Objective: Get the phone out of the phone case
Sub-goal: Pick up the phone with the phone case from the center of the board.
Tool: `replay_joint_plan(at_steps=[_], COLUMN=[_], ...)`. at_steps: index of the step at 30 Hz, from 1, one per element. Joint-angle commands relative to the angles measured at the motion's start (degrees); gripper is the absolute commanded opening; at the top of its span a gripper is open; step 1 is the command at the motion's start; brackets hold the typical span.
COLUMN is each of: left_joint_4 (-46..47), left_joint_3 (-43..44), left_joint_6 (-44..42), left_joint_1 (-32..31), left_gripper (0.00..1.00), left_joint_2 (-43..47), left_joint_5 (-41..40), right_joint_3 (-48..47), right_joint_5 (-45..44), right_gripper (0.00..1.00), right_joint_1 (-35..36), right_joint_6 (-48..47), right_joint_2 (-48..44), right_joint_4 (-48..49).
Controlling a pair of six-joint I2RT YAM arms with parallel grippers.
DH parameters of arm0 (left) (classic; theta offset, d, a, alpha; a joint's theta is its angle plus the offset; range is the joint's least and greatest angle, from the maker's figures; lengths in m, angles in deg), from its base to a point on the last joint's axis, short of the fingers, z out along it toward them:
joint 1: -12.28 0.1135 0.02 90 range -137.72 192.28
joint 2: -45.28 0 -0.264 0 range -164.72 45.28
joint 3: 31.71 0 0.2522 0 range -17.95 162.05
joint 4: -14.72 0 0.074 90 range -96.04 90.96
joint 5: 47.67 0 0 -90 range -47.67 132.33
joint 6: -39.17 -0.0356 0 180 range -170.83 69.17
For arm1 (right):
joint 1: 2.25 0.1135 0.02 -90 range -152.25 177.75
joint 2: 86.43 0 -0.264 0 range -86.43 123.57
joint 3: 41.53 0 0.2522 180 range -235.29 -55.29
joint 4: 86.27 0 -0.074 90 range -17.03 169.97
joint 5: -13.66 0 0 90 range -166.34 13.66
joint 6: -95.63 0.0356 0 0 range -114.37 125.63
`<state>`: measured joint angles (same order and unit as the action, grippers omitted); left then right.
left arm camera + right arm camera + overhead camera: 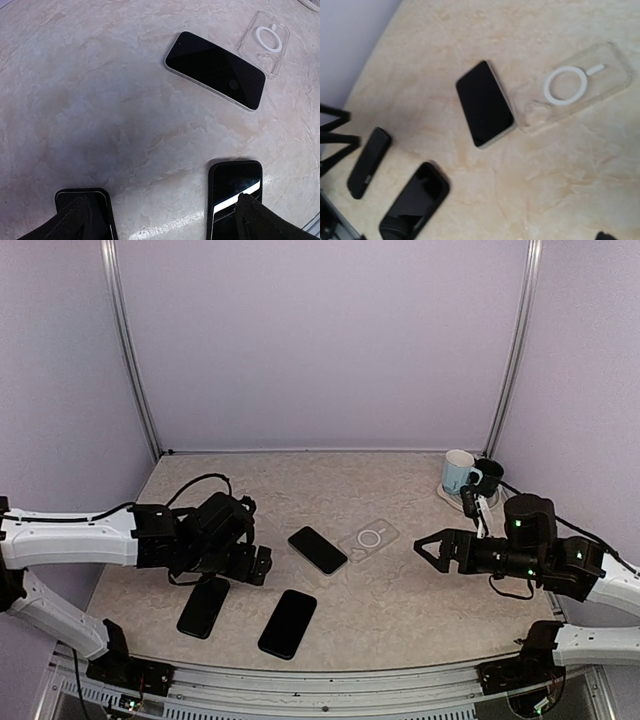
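Black phone (318,549) beside clear case (368,539)

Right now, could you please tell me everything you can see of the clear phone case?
The clear phone case is a transparent, plastic-looking shell with rounded corners, marked with a white ring and a short white bar beside it. It is empty and lies flat on the table, near the middle, with nothing gripping it. The bare phone lies close by one of its ends; whether the two touch I cannot tell.
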<state>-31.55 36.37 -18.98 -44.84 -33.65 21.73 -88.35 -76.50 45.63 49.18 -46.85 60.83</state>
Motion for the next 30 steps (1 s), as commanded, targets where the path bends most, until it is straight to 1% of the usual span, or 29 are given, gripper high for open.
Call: replay_joint_plan(at_steps=[1, 4, 7, 9, 11, 14, 16, 20, 23, 30], left_joint_4=[5.01, 2.72, 1.96, 1.77, 0.17, -2.24, -2.24, -0.54, 0.11, 1.13], left_joint_3=[-8.00, -10.26, -11.20, -10.90, -9.77, -6.50, -4.43, -2.22, -1.05, 0.11], left_joint_6=[7.65, 12.29, 16.81, 18.28, 20.55, 23.35, 23.90, 24.06, 24.41, 24.52], left_joint_1=[-2.25, -5.81, -12.99, -16.78, -19.69, -23.33, -25.31, -26.28, -26.29, -25.61], left_gripper=[0.99, 0.99, 0.99, 0.99, 0.99, 0.99, 0.99, 0.99, 0.99, 0.99], left_joint_2=[7.04, 9.55, 9.77, 8.36, 4.87, -0.94, -4.96, -13.26, -16.75, -20.72], left_joint_5=[-3.26, -2.64, -5.57, -6.57, -7.95, -8.13, -6.92, -3.21, -1.98, 0.22], right_joint_3=[-1.57, -1.66, -1.22, -0.70, -0.38, -0.34, -0.27, 0.71, 1.44, 2.37], right_joint_5=[-0.77, -0.01, 0.08, 0.07, 0.08, 2.71, 3.52, 3.86, 3.98, 3.74], right_gripper=[0.99, 0.99, 0.99, 0.99, 0.99, 0.99, 0.99, 0.99, 0.99, 0.99], right_joint_1=[-0.42, -0.37, -0.42, -0.46, -0.52, -0.55, -0.53, -0.51, -0.57, -0.59], right_joint_6=[-1.04, -1.38, -1.65, -1.71, -1.74, -1.79, -1.94, -1.77, -1.51, -1.28], right_joint_2=[2.55, 3.67, 4.70, 5.37, 6.28, 7.70, 8.24, 7.63, 6.52, 5.02], right_joint_4=[0.81, 1.97, 3.07, 3.83, 4.54, 5.02, 5.02, 5.26, 5.43, 4.96])
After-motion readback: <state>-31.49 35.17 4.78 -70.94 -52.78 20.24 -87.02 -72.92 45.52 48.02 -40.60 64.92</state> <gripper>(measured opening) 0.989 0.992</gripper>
